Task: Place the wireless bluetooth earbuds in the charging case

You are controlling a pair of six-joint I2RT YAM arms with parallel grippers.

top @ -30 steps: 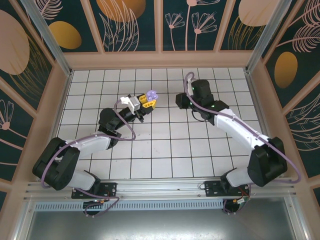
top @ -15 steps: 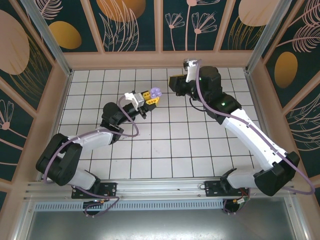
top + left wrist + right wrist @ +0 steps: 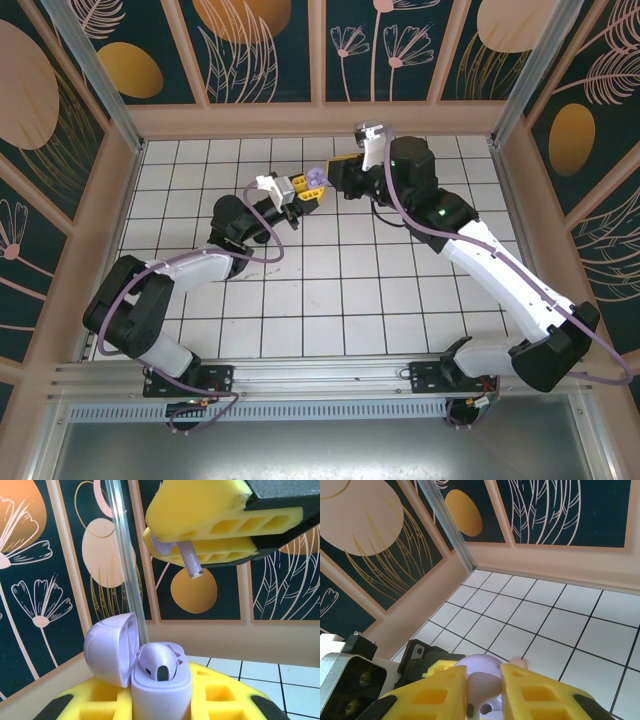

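A white tiled table (image 3: pixel 350 300) stands walled by dark floral panels (image 3: pixel 260 50). The left gripper (image 3: pixel 302 190) clamps the open lavender charging case (image 3: pixel 160 680) upright between its yellow fingers. Just above the case and not touching it, the right gripper (image 3: pixel 200 542) pinches a lavender earbud (image 3: pixel 190 562), stem pointing down.

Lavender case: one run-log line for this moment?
left gripper: shut on lavender case, lid open | right gripper: shut on lavender earbud, above case, apart | insert: not yet done
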